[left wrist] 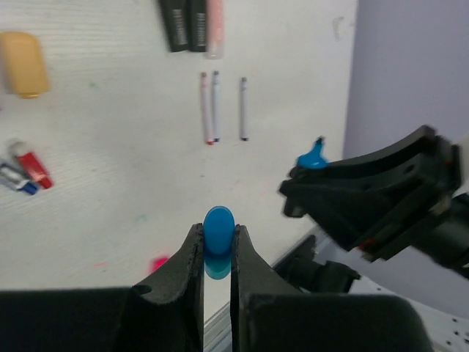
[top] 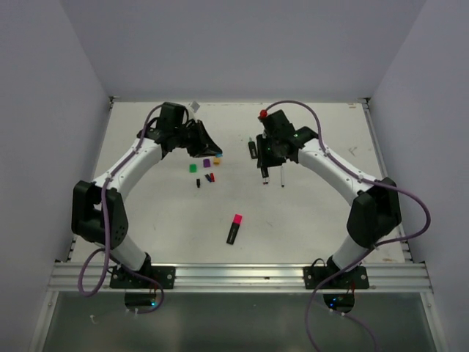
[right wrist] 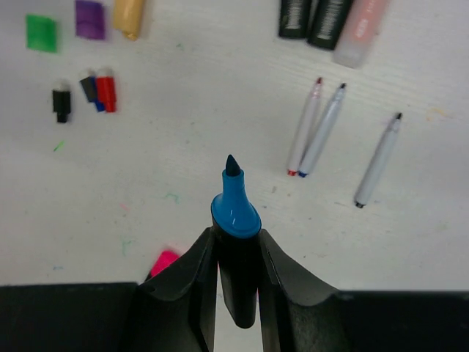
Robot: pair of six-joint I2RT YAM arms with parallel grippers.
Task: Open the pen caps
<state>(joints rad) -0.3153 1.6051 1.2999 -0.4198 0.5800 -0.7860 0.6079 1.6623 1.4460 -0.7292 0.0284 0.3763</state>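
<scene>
Left hand (left wrist: 218, 238): fingers narrowed onto the blue cap (left wrist: 218, 220), which is held off the desk (top: 308, 213) and apart from its pen. To finish this step well, lower it beside the green cap (right wrist: 41, 33) and purple cap (right wrist: 90, 18) before releasing, so it cannot roll. Centre: a black highlighter (top: 233, 235) lies with its pink cap (top: 237, 218) on, the only capped one visible. Right hand (right wrist: 236, 236): clamped on the blue highlighter (right wrist: 236, 216), nib bare. Keep the nib off the desk and lay it by the thin pens (right wrist: 315, 128).

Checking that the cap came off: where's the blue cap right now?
Left wrist view: the blue cap is pinched in the left gripper, clear of the pen's blue tip.
</scene>
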